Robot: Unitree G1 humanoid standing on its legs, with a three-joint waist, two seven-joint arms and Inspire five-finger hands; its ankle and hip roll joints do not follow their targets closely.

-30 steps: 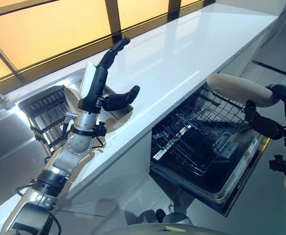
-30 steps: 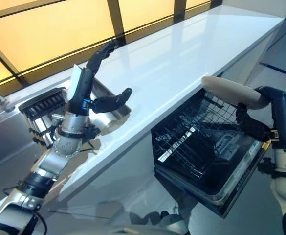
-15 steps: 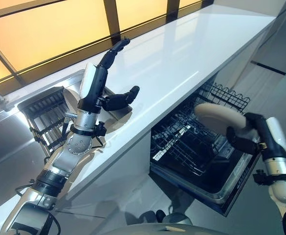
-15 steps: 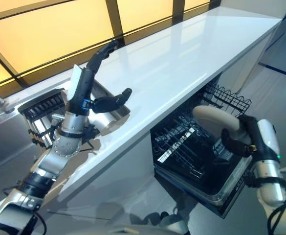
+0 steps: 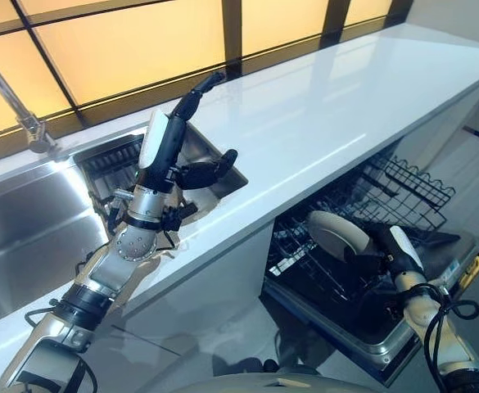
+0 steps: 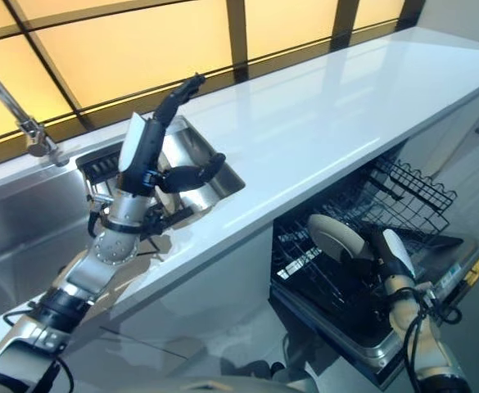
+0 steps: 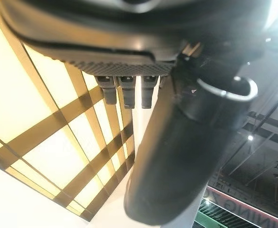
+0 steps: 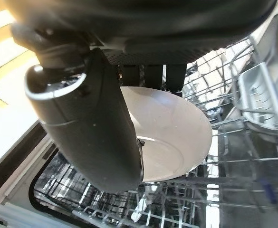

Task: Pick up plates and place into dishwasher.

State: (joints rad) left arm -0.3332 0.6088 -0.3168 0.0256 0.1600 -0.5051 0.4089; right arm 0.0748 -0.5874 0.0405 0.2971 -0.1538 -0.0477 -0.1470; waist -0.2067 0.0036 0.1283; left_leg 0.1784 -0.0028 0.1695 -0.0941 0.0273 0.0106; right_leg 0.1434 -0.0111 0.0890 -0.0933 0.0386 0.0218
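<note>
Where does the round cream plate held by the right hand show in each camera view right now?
Left eye view: the round cream plate is lower right, over the black wire dishwasher rack, pinched by the right hand.
Right eye view: same spot, lower right.
Right wrist view: centre, past the thumb.
Left wrist view: windows instead.
Shared landmark: the rack.

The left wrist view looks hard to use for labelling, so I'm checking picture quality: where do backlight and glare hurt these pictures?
Left wrist view: the bright amber window backlights the left robot hand, leaving it a dark shape. Left eye view: the white counter mirrors the window in pale streaks. Right wrist view: the plate is evenly lit and readable, held by the right robot hand over the dishwasher rack.
</note>
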